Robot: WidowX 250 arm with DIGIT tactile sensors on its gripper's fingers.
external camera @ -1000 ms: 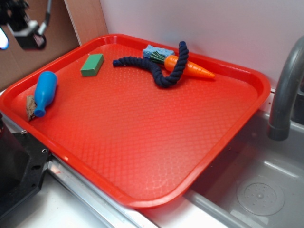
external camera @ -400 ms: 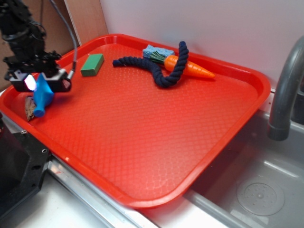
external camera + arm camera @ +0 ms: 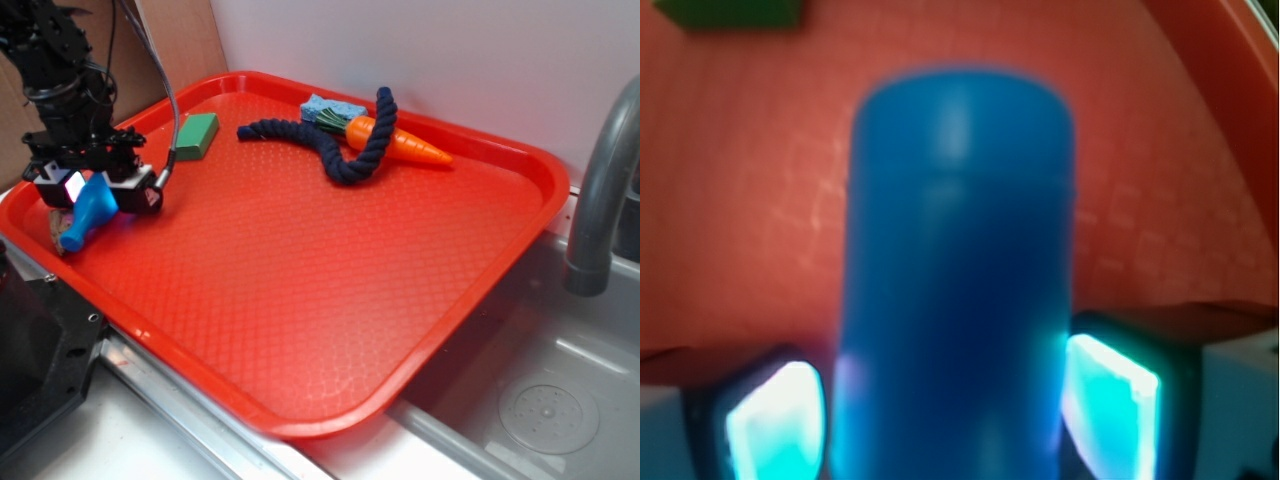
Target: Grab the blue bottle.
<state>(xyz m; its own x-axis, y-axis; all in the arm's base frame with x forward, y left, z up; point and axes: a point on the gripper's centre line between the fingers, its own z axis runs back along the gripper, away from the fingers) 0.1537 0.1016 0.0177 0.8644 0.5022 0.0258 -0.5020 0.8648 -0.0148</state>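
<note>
The blue bottle (image 3: 86,214) lies on the left part of the red tray (image 3: 300,300), its narrow neck pointing toward the tray's front-left rim. My gripper (image 3: 98,196) has come down over its fat body and stands open, one finger on each side. In the wrist view the bottle (image 3: 960,270) fills the middle, blurred and close, between the two glowing pads (image 3: 775,420). The right pad sits close against the bottle's side, and a thin dark gap shows at the left pad. The tray still supports the bottle.
A small brown object (image 3: 60,225) lies beside the bottle's neck at the tray rim. A green block (image 3: 195,135), a navy rope (image 3: 335,155), an orange carrot toy (image 3: 400,143) and a light blue sponge (image 3: 330,106) sit at the back. Faucet (image 3: 600,190) and sink (image 3: 540,390) are on the right.
The gripper came in from the upper left and dropped down over the bottle, ending lower and slightly right. The bottle now lies between its fingers, shifted a little.
</note>
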